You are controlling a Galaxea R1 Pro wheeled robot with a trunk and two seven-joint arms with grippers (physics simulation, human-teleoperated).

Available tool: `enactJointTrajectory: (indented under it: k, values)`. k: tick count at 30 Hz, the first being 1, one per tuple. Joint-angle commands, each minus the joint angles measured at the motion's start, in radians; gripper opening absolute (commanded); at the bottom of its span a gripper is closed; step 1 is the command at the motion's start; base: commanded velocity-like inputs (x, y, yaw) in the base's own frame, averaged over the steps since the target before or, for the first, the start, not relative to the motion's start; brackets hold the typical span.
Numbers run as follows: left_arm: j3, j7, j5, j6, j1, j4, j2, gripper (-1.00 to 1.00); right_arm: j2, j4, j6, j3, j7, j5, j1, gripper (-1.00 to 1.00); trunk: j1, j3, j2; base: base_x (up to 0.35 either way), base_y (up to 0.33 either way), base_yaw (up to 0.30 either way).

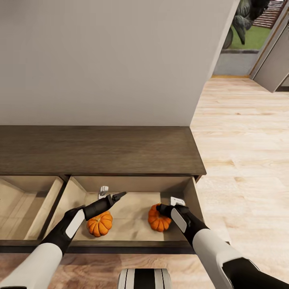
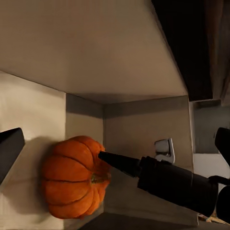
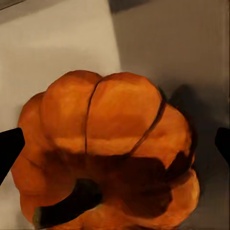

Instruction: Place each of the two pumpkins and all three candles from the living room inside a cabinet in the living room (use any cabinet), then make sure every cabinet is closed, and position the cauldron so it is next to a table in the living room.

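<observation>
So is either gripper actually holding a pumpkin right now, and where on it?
Neither. Both grippers are open; the pumpkins sit on the drawer floor, one fingertip at the right one.

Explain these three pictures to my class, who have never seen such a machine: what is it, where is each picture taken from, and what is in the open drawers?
This is a simulated two-armed robot steered by a person. The large picture comes from its head camera, looking down over both arms. The other two come from cameras on each wrist, looking along the fingers. Below is a low dark wood cabinet with two drawers pulled open. In the right-hand drawer lie two small pumpkins. The left gripper is open above the left pumpkin. The right gripper is open around the right pumpkin, fingers apart on either side; nothing is held.
</observation>
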Motion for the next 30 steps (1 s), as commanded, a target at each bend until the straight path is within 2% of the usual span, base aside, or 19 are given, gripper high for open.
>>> enactJointTrajectory:
  k: [1, 5, 9, 17, 28, 30]
  values:
    - [0.002, 0.006, 0.008, 0.003, 0.005, 0.006, 0.006, 1.00, -0.007, 0.004, 0.004, 0.008, -0.015, -0.010, 0.005, 1.00, -0.002, 0.003, 0.004, 0.000, 0.000, 0.000]
    - [0.002, 0.016, 0.007, 0.005, 0.028, 0.028, 0.022, 1.00, -0.029, 0.025, 0.003, 0.011, -0.007, -0.006, 0.024, 1.00, -0.018, 0.015, 0.032, 0.000, 0.000, 0.000]
    - [0.000, 0.018, 0.007, 0.007, 0.051, 0.051, 0.022, 1.00, -0.051, 0.041, 0.004, 0.011, -0.006, -0.006, 0.026, 1.00, -0.033, 0.028, 0.060, 0.000, 0.000, 0.000]
    - [0.001, 0.030, 0.006, 0.018, 0.085, 0.068, 0.023, 1.00, -0.053, 0.056, 0.004, 0.013, -0.003, -0.005, 0.026, 1.00, -0.064, 0.053, 0.116, 0.000, 0.000, 0.000]
    - [0.002, 0.060, 0.007, 0.023, 0.084, 0.059, 0.024, 1.00, -0.053, 0.053, 0.005, 0.015, -0.002, -0.004, 0.026, 1.00, -0.106, 0.088, 0.193, 0.000, 0.000, 0.000]
    - [0.002, 0.059, 0.008, 0.024, 0.084, 0.058, 0.025, 1.00, -0.054, 0.052, 0.006, 0.015, 0.019, -0.004, 0.026, 1.00, -0.114, 0.094, 0.207, 0.000, 0.000, 0.000]
